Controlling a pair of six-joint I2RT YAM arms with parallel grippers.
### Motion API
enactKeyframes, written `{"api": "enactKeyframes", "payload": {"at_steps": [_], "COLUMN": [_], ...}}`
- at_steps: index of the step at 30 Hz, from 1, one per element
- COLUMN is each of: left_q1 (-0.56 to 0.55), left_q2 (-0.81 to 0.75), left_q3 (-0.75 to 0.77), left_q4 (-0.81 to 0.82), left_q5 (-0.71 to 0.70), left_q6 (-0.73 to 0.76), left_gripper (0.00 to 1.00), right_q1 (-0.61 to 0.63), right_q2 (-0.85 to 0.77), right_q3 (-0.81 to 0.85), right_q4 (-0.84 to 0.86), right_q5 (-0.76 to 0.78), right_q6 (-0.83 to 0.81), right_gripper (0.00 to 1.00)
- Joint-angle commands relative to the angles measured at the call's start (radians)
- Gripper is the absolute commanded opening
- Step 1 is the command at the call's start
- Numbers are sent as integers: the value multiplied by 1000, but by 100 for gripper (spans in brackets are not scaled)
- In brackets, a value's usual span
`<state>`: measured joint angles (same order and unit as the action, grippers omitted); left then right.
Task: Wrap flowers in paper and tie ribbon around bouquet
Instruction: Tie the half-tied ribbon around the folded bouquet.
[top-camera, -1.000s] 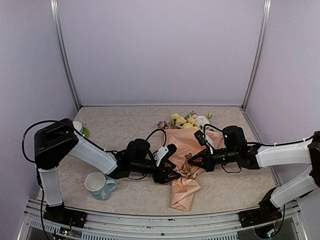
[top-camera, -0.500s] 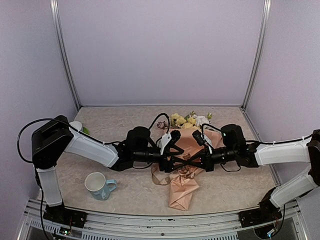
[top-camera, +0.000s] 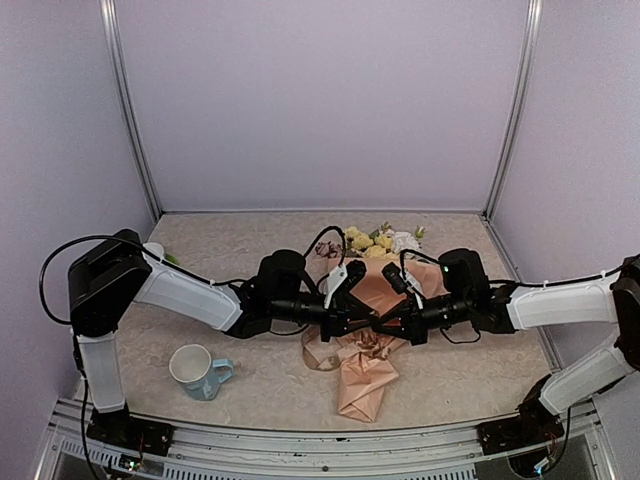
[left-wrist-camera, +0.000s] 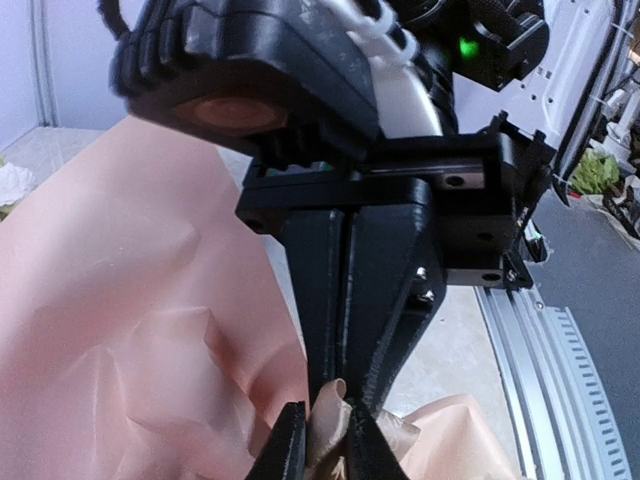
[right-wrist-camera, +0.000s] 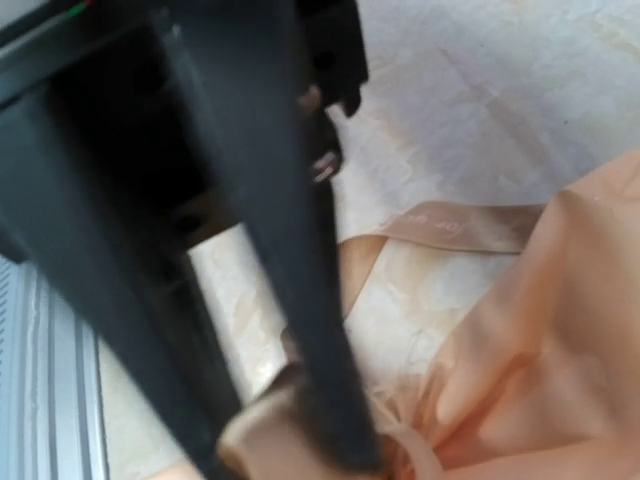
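The bouquet lies mid-table, its flowers (top-camera: 375, 240) pointing to the far side and its peach paper (top-camera: 365, 385) narrowing to a cone toward me. The tan ribbon (top-camera: 318, 355) loops off the cone's left side. Both grippers meet tip to tip over the cone's waist. My left gripper (top-camera: 368, 322) is shut on a fold of ribbon (left-wrist-camera: 330, 420) that fills the gap between its jaws (left-wrist-camera: 330, 450). The right gripper (top-camera: 384, 326) is shut, and the same fold touches its fingertips (left-wrist-camera: 350, 300). In the right wrist view blurred dark fingers (right-wrist-camera: 280, 220) hide the grip, with a printed ribbon strand (right-wrist-camera: 460, 225) beyond.
A white mug with a pale blue handle (top-camera: 200, 370) stands near the front left. A green and white object (top-camera: 160, 255) sits behind the left arm. Lilac walls enclose the table, and a metal rail (top-camera: 300, 440) runs along its near edge.
My left gripper moved right to meet the right gripper and closed onto the ribbon. A ribbon loop now shows left of the cone. The right gripper barely moved.
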<state>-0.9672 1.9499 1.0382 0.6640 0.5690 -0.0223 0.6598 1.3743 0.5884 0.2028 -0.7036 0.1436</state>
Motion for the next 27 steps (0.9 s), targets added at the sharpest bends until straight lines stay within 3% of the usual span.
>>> {"api": "enactKeyframes", "payload": {"at_steps": [1,2,5,13,27], "left_q1": [9,10,16,21,35], "left_q2": [4,1,-3,9,-6], "left_q3": [15,9,-13,-48,-93], "left_q4": [-37,-27,-2,44,51], "left_q5": [-11,-23,-60,-52,-71], "left_q6": [6,-2,-23,-66,-72], "left_gripper": [2,0,0,0,0], "right_q1": [-2,-2,-2,68,128], "right_q2": [-29,-32,-44,-65,-93], "right_q3": [22,21,26,-11,23], "right_q4": [-26,-35,-92,-201,-332], "right_q5": [-9,2,70,209,367], "right_q6": [-19,-17,-4,18,37], "right_gripper": [0,2,31,46,44]}}
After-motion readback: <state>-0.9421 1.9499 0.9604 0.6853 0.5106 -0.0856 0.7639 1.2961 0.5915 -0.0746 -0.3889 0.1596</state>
